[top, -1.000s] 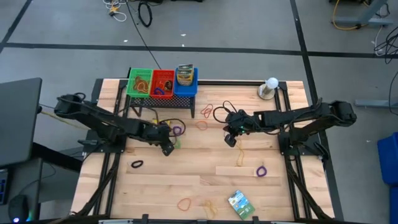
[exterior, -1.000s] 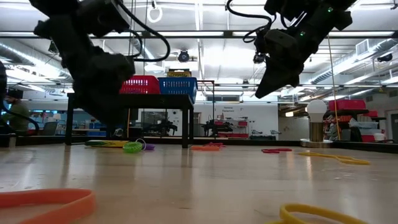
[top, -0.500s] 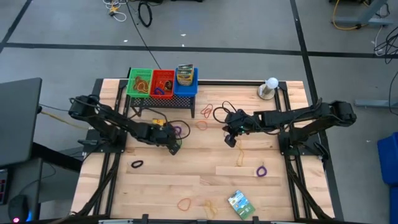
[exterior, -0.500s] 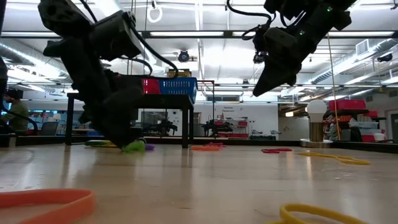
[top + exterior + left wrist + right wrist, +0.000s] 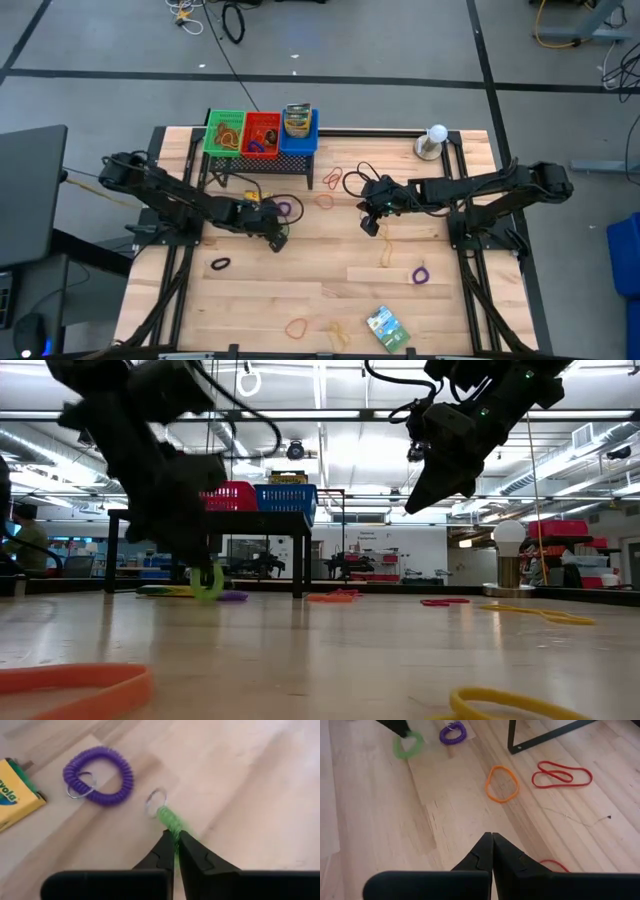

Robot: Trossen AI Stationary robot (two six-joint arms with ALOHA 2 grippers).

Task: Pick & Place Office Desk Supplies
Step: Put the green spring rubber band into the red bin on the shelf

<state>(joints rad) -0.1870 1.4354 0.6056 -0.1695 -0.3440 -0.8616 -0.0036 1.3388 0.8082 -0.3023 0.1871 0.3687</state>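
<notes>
— Counter (image 5: 300, 290) scene, left to right: what is held by the left hand (image 5: 176, 839)?

— A green coil band (image 5: 172, 821), pinched at its edge and lifted just clear of the wood, beside the purple coil band (image 5: 99, 781) and a crayon box (image 5: 14, 800).

— And the right hand (image 5: 492, 836)?

— Clenched on nothing, parked above mid-counter, with an orange loop (image 5: 502, 783) and a red loop (image 5: 562, 774) lying ahead of it.

— What could be lost?

— The green band, it is judged: so thin a pinch could be slipped when swung toward the bins (image 5: 261, 133).
</notes>
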